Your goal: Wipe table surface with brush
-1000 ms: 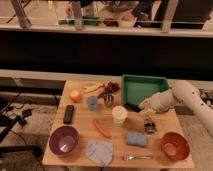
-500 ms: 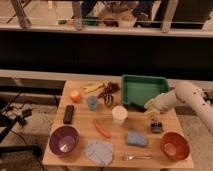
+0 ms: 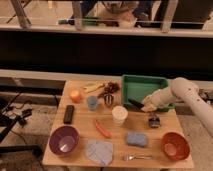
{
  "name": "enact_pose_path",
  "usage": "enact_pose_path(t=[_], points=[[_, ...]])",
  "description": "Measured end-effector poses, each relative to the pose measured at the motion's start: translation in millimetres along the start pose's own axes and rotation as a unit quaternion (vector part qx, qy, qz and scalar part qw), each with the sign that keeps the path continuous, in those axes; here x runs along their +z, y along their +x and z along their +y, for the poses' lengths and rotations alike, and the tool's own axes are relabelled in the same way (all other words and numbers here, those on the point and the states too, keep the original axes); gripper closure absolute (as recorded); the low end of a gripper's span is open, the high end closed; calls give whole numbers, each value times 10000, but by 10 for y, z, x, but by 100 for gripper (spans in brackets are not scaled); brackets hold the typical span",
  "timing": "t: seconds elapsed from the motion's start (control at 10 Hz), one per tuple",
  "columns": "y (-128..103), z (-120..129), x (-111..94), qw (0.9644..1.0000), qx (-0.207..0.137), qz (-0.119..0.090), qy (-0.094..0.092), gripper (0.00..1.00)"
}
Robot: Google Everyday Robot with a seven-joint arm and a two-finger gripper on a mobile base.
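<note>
— What's the room like from where you stand?

— Dim, with a dark wall and a rail behind, and the light tan table surface [image 3: 82,131] out in front, crowded with things.

— Where's the gripper?

— The white arm [image 3: 189,95] reaches in from the right, and the gripper [image 3: 145,105] hangs at the front edge of the green tray [image 3: 145,82], above the right half of the table.

— And the brush?

— The brush [image 3: 135,104] is right at the gripper's tip, a slim dark stick poking out to its left and angled slightly up, lifted off the wood. The gripper looks clamped on its near end.

— What lies around the gripper?

— Just below it and slightly right, a small dark shiny part of the robot's own hand. Down to its left, a white cup [image 3: 119,114]. Further below, a blue sponge [image 3: 135,139], a fork [image 3: 134,157] and an orange bowl [image 3: 175,145]. Well off to its left sit a blue cup [image 3: 92,103], an orange fruit [image 3: 75,95], a flat black remote [image 3: 68,114], a red carrot-like stick [image 3: 102,129], a purple bowl [image 3: 64,140] and a grey-blue cloth [image 3: 99,151].
</note>
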Motion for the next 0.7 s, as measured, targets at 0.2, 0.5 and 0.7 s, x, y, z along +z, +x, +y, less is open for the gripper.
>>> enact_pose_path(t=[0.2, 0.5, 0.7], points=[[-139, -5, 27, 9999, -85, -109, 9, 91], [-223, 85, 2, 9996, -74, -258, -15, 91], [-224, 133, -29, 9995, -34, -302, -31, 91]])
